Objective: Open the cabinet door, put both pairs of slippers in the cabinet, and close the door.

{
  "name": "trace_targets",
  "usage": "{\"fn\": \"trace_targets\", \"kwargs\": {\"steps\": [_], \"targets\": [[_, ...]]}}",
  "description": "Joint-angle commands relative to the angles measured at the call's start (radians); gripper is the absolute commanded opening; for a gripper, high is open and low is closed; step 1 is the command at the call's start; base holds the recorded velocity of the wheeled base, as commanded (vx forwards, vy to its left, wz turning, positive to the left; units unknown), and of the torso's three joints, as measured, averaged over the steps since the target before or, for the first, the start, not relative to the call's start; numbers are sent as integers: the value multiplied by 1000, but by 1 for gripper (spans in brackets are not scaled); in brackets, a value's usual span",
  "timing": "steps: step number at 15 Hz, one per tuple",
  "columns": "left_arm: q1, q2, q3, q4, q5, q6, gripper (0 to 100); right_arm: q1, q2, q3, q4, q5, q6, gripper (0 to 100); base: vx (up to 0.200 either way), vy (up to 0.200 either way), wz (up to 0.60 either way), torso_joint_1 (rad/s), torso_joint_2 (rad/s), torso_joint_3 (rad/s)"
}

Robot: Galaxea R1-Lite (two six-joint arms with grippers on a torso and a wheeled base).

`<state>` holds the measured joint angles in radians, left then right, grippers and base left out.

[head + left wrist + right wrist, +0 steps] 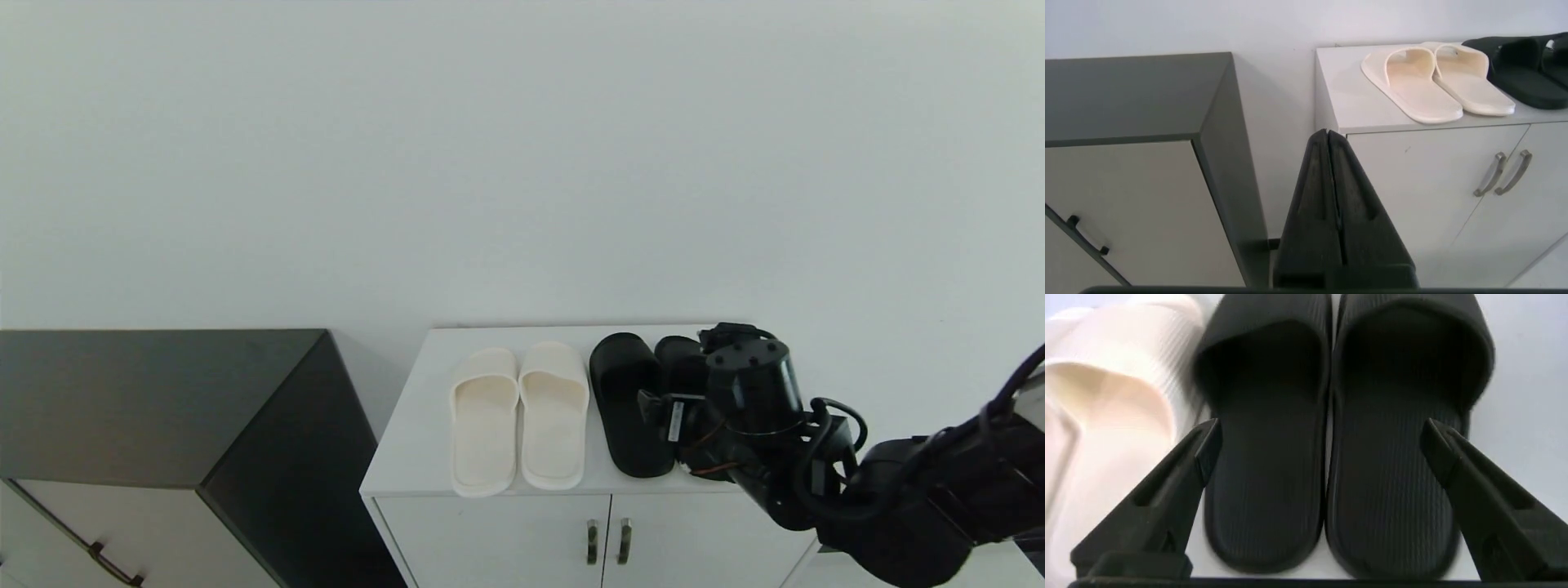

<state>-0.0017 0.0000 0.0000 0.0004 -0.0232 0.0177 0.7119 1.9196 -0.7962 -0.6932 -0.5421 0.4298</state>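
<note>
A pair of black slippers point(629, 408) lies side by side on top of the white cabinet point(408, 457), with a pair of cream slippers point(518, 416) to their left. Both cabinet doors point(490, 539) are closed, and their two metal handles point(608, 541) meet at the middle. My right gripper point(1321, 429) hangs open just above the black slippers point(1266, 457), one finger on either outer side of the pair. My left gripper point(1329, 204) is shut on nothing, low in front of the cabinet's left part, with the cream slippers point(1437, 77) farther off.
A dark grey cabinet point(163, 400) with a pale front and a black handle point(106, 563) stands close on the left of the white one, with a narrow gap between them. A plain white wall rises behind both.
</note>
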Motion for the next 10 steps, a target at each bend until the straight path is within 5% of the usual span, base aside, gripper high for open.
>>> {"fn": "trace_targets", "kwargs": {"steps": [1, 10], "targets": [[0, 2, 0, 0, 0, 1, 0, -20, 108, -71, -2, -24, -5, 100, 0, 0, 0, 0, 0, 0], [0, 2, 0, 1, 0, 1, 0, -69, 283, -202, -175, -39, -174, 100, 0, 0, 0, 0, 0, 0]]}}
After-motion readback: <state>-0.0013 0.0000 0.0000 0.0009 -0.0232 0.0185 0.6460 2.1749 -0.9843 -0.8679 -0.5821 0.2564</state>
